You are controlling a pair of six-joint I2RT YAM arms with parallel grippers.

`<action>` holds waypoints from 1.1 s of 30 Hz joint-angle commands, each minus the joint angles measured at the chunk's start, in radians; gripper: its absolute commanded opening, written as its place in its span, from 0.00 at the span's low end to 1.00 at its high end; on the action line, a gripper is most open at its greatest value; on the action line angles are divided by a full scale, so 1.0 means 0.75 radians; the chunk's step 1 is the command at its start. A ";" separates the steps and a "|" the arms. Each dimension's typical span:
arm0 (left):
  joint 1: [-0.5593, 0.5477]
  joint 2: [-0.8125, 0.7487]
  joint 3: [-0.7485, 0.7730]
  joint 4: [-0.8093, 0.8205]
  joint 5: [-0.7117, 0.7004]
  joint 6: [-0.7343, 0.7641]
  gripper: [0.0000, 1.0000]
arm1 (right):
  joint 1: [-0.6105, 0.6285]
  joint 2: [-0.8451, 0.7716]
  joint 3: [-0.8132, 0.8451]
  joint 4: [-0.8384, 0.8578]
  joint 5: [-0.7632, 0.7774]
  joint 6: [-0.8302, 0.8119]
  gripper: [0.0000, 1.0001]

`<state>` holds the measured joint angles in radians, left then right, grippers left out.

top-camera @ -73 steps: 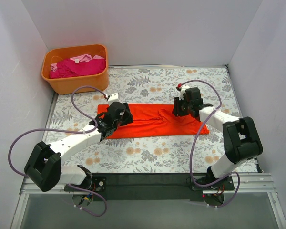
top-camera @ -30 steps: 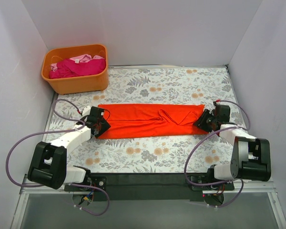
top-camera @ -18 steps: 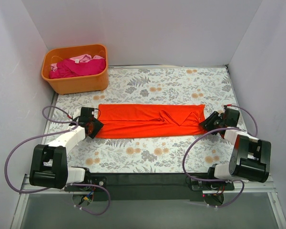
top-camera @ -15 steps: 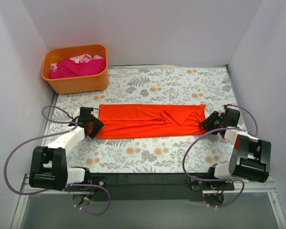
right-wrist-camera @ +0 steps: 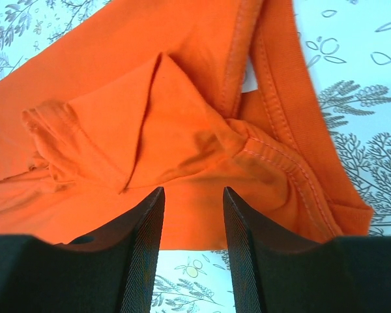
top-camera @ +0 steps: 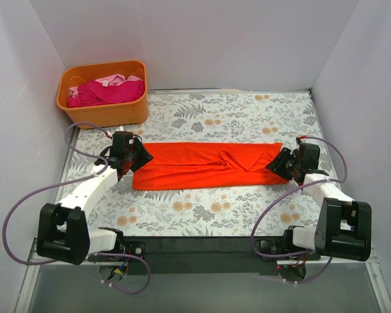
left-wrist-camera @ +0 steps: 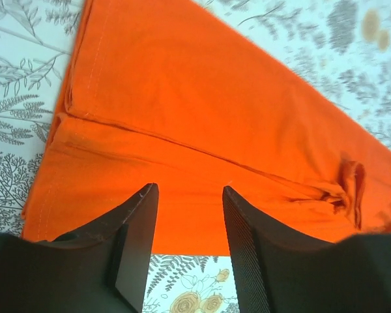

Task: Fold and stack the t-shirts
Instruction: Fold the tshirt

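The floral table [top-camera: 247, 111] carries the orange tee [top-camera: 202, 166], folded lengthwise into a long band that lies flat between the two sets of jaws. One end sits just in front of the left jaws and the other just in front of the right jaws.

Well behind the left jaws' end of the band, at the far left corner, stands the tub [top-camera: 101, 112]. It holds a magenta tee [top-camera: 107, 91] with a pale pink tee [top-camera: 111, 79] showing behind it.

The left gripper [top-camera: 137, 156] is low at the band's left end. In its wrist view the left gripper [left-wrist-camera: 189, 190] has its jaws parted to a middling gap with nothing clamped between them. The orange tee [left-wrist-camera: 202, 111] spreads out ahead of and under the tips, its long fold line running across just beyond them. Whether the tips touch the cloth I cannot tell.

The right gripper [top-camera: 283, 163] is low at the band's right end. From its wrist, the right gripper [right-wrist-camera: 193, 192] also stands parted to a middling gap, gripping nothing. The orange tee [right-wrist-camera: 117, 59] fills the view ahead. Its collar [right-wrist-camera: 274, 78] lies ahead and to the right of the jaws. A folded sleeve [right-wrist-camera: 98, 137] lies ahead and to the left. Contact with the cloth is unclear here too.
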<state>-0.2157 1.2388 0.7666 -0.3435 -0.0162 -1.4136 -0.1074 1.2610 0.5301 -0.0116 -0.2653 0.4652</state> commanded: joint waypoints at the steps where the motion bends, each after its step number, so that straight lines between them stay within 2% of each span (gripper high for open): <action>1: -0.005 0.091 0.011 -0.004 0.005 0.020 0.40 | 0.027 0.014 0.079 -0.019 -0.002 -0.005 0.41; 6: -0.003 0.207 -0.008 0.065 -0.097 -0.066 0.30 | 0.027 0.086 0.064 -0.017 0.024 -0.009 0.41; 13: 0.015 0.326 0.009 0.110 -0.195 -0.164 0.27 | 0.000 0.157 0.005 -0.015 0.088 -0.043 0.42; 23: 0.155 0.299 -0.044 0.065 -0.263 -0.285 0.23 | -0.063 0.129 -0.026 -0.015 0.104 -0.056 0.42; 26: 0.159 0.261 -0.028 0.071 -0.232 -0.257 0.26 | -0.061 0.092 -0.011 -0.015 0.084 -0.054 0.42; 33: 0.102 0.120 0.045 0.076 -0.066 0.011 0.50 | 0.028 0.027 0.042 -0.052 0.104 -0.031 0.43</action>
<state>-0.1104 1.4120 0.7498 -0.2932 -0.1173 -1.5143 -0.1184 1.3079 0.5385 -0.0284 -0.2142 0.4431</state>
